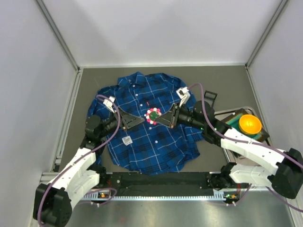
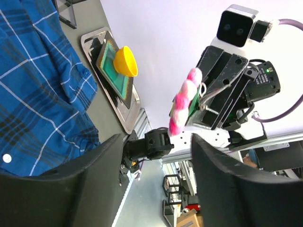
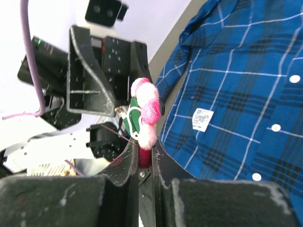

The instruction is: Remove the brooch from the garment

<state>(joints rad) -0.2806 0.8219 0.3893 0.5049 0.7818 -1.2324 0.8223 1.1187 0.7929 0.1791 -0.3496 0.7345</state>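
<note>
1. Two hands meet over the middle of the garment in the top view, with the brooch between them. The left hand is just beside it and the right hand touches it. The garment lies flat on the tabletop.
2. In the left wrist view, the left hand stands wide with nothing between its fingers. The brooch hangs beyond its tips, gripped by the right hand and seen against the bare wall, apart from the blue cloth.
3. In the right wrist view, the right hand is pinched narrow on the brooch. Its pin points toward the left hand, and the garment lies below.
4. I judge the brooch is off the garment, so only setting it down seems left.
</note>
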